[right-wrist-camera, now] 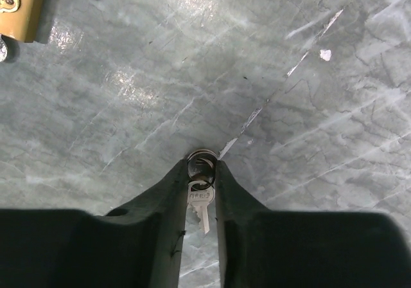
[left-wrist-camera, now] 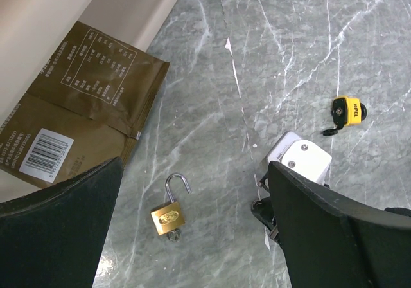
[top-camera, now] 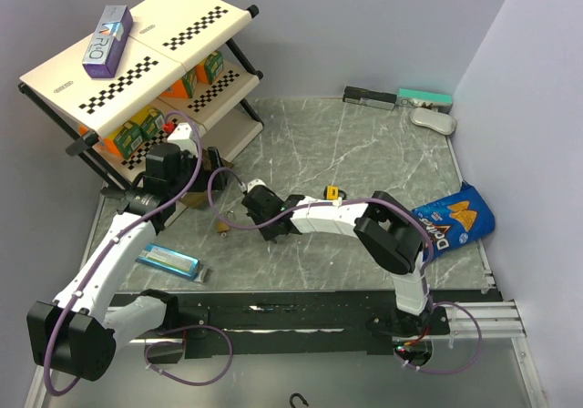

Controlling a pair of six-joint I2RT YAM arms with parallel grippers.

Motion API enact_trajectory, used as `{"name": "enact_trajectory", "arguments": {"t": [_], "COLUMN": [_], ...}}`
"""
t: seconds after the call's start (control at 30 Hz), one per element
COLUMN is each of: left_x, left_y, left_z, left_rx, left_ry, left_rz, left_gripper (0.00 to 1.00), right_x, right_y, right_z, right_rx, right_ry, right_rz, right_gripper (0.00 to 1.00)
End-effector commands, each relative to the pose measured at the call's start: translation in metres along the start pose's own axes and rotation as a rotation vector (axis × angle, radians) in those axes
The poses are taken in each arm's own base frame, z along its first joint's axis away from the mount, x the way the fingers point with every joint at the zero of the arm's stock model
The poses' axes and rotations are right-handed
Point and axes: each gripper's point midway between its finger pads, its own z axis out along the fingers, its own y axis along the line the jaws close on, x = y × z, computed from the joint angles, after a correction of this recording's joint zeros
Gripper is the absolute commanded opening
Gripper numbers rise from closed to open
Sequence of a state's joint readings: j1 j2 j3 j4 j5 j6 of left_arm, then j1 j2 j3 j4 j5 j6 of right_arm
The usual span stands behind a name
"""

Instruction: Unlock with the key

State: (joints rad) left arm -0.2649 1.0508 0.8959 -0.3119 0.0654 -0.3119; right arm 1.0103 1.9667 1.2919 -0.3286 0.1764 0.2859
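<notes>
A brass padlock [left-wrist-camera: 168, 216] lies flat on the grey marble table [left-wrist-camera: 289, 37], its shackle [left-wrist-camera: 177, 184] swung open. A small silver stub shows at its bottom edge. It also shows in the top view [top-camera: 221, 229] and at the top left corner of the right wrist view [right-wrist-camera: 16, 5]. My left gripper [left-wrist-camera: 194, 169] hangs open and empty above the padlock. My right gripper [right-wrist-camera: 201, 166] is closing on a key ring [right-wrist-camera: 201, 161] with a silver key [right-wrist-camera: 200, 206] lying between the fingers. It sits low over the table, just right of the padlock [top-camera: 262, 215].
A brown packet [left-wrist-camera: 83, 101] lies against the foot of the shelf rack [top-camera: 137, 62], left of the padlock. A small yellow lock [left-wrist-camera: 347, 110] lies to the right. A blue packet [top-camera: 168, 261] is front left, a Doritos bag [top-camera: 455, 219] is at the right, and small items [top-camera: 401, 100] lie at the back.
</notes>
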Motion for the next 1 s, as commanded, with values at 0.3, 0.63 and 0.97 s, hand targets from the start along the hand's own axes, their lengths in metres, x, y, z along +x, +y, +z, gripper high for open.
{"name": "enact_trajectory", "arguments": {"t": [0.3, 0.63, 0.97], "left_x": [-0.009, -0.007, -0.012], "left_y": [-0.009, -0.010, -0.042], "left_z": [-0.003, -0.001, -0.014], "left_rx": [0.041, 0.047, 0.242], "left_ry": [-0.038, -0.028, -0.072], "left_rz": [0.002, 0.004, 0.054], "left_gripper": [0.99, 0.99, 0.99], "right_x": [-0.011, -0.012, -0.046], "right_y": [-0.013, -0.016, -0.033], "right_z": [-0.026, -0.029, -0.091], "right_rx": [-0.070, -0.189, -0.393], "right_ry": [-0.060, -0.076, -0.269], "right_rz": [0.135, 0.233, 0.353], "right_gripper": [0.06, 0.00, 0.00]}}
